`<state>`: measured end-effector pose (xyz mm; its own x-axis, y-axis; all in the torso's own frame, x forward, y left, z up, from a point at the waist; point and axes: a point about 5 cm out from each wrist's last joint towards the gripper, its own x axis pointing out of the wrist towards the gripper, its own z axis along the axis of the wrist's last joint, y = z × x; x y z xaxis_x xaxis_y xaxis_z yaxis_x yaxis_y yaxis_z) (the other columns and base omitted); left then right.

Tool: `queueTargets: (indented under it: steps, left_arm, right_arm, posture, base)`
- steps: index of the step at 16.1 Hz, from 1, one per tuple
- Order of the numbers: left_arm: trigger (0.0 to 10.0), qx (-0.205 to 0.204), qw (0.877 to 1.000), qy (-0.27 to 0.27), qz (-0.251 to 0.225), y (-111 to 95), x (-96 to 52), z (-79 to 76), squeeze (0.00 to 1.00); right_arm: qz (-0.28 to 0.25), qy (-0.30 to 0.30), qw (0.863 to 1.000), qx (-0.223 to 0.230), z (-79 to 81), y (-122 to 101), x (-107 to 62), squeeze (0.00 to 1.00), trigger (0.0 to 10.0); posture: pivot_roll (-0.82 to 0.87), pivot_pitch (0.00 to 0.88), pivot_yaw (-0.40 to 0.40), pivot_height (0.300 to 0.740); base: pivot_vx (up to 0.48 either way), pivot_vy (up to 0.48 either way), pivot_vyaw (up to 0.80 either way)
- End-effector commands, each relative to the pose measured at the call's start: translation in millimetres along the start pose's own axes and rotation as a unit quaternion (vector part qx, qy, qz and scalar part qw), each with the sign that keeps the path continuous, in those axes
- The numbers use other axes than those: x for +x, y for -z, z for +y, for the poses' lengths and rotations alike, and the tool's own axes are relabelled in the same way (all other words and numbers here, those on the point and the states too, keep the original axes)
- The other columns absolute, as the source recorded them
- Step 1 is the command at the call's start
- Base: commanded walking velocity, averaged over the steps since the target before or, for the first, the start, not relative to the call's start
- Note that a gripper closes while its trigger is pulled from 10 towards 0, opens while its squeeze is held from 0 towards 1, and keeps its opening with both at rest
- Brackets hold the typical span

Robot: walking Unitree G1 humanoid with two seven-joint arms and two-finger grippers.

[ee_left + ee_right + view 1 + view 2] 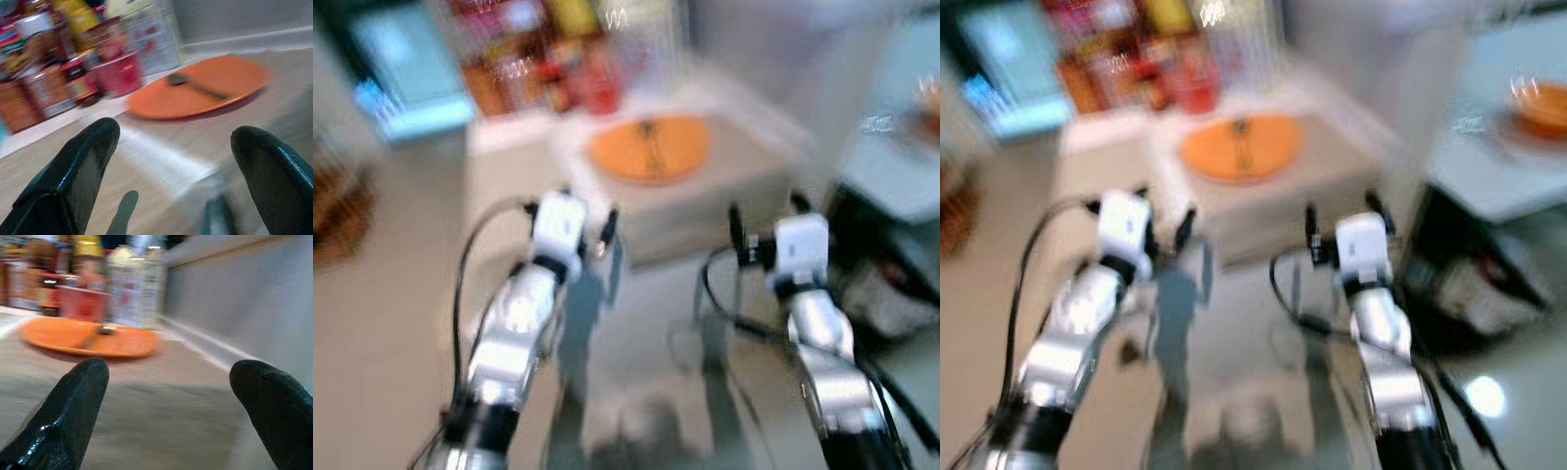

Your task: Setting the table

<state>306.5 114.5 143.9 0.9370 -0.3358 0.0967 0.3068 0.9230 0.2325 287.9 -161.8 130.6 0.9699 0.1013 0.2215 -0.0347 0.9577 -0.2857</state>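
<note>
An orange plate (649, 147) lies on a low beige table (744, 181) ahead of me, with a dark utensil (193, 84) resting across it. Both arms reach forward over the table, past its near edge. My left gripper (589, 217) is open, its fingers (80, 169) spread wide and empty, pointing toward the plate (200, 90). My right gripper (766, 217) is also open and empty, with the plate (88, 337) beyond its fingers (73, 409). The head views are blurred.
Jars, a red container (117, 73) and a white carton (132, 293) stand behind the plate. A pale table (1508, 166) at the right carries an orange bowl (1540, 103), with dark clutter beneath. A light blue unit (406, 73) stands at the back left. Shiny floor lies beside my arms.
</note>
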Motion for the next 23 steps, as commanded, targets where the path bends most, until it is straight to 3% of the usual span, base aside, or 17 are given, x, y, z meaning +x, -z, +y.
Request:
queueTargets:
  steps: [1, 5, 9, 10, 12, 15, 23]
  left_arm:
    - [10.0, 0.016, 1.0, -0.008, -0.002, -1, -2.2, 9.4, 0.0]
    - [10.0, 0.007, 1.0, 0.01, -0.017, -8, 0.4, 1.4, 0.0]
    - [10.0, 0.011, 1.0, 0.01, -0.019, -8, 1.3, 1.6, 0.0]
    - [10.0, 0.013, 1.0, 0.012, -0.016, -8, 1.1, 1.1, 0.0]
    - [10.0, 0.013, 1.0, 0.012, -0.016, -9, 0.9, 1.1, 0.0]
    - [10.0, 0.019, 1.0, 0.021, -0.013, -11, -2.3, 2.7, 0.0]
    - [10.0, 0.002, 0.999, 0.045, -0.028, -18, 0.0, -7.2, 0.0]
  right_arm:
    - [-0.016, -0.015, 1.0, 0.006, 9.5, -7, 3.8, 0.0, 10.0]
    - [-0.018, -0.018, 1.0, 0.004, 10.3, -8, 1.6, 0.0, 10.0]
    - [-0.047, -0.015, 0.999, 0.004, 7.8, -26, 9.2, 0.0, 10.0]
    - [-0.059, 0.003, 0.998, 0.015, 0.7, -37, 20.9, 0.0, 10.0]
    - [-0.057, 0.026, 0.998, 0.019, -10.2, -40, 33.4, 0.0, 10.0]
    - [-0.031, 0.078, 0.996, 0.028, -34.4, -36, 65.2, 0.0, 10.0]
    - [-0.033, 0.067, 0.997, 0.022, -25.5, -32, 66.9, 0.0, 10.0]
  posture:
    - [-0.14, 0.0, 0.089, 0.736]
    - [-0.14, 0.0, 0.091, 0.736]
    - [-0.15, 0.0, 0.092, 0.736]
    - [-0.14, 0.0, 0.095, 0.736]
    - [-0.13, 0.0, 0.1, 0.736]
    - [-0.1, 0.0, 0.109, 0.736]
    - [-0.1, 0.0, 0.11, 0.736]
  base:
    - [0.446, 0.0, 0.0]
    - [0.311, 0.0, 0.0]
    - [0.0, 0.0, 0.0]
    - [0.0, 0.0, 0.0]
    - [0.0, 0.0, 0.0]
    - [0.0, 0.0, 0.0]
    - [0.42, 0.0, 0.0]
